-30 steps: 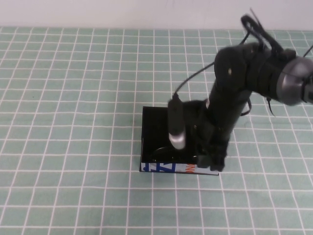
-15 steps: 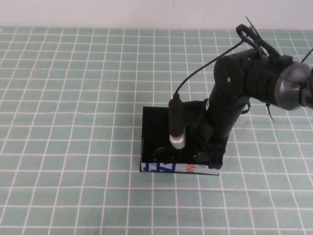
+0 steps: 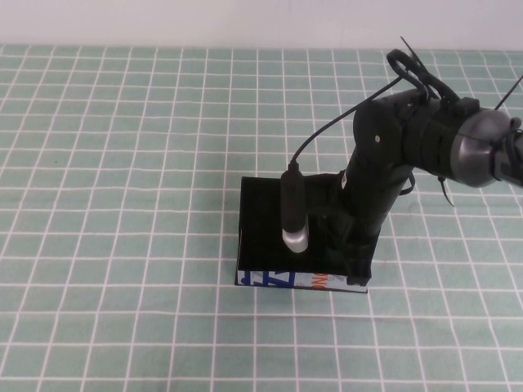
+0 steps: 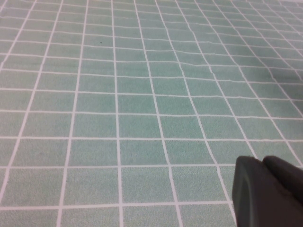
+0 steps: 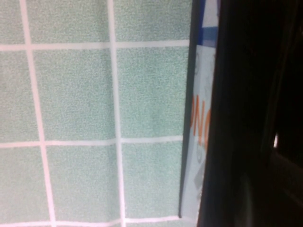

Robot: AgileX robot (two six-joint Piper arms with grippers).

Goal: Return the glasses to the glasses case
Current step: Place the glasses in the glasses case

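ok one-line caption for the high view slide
Right end effector down at the near right corner of the black case on the green checked cloth; left arm out of frame.

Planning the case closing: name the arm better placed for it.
Right. Its right end effector is down at the glasses case, near its printed front edge; the left end effector hangs over bare cloth.

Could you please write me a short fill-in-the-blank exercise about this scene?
1. The right gripper is down at the near right corner of the black ____.
2. The case lies on a green ____ cloth.
3. The case's white front edge carries blue and ____ print.

Missing words: case; checked; orange
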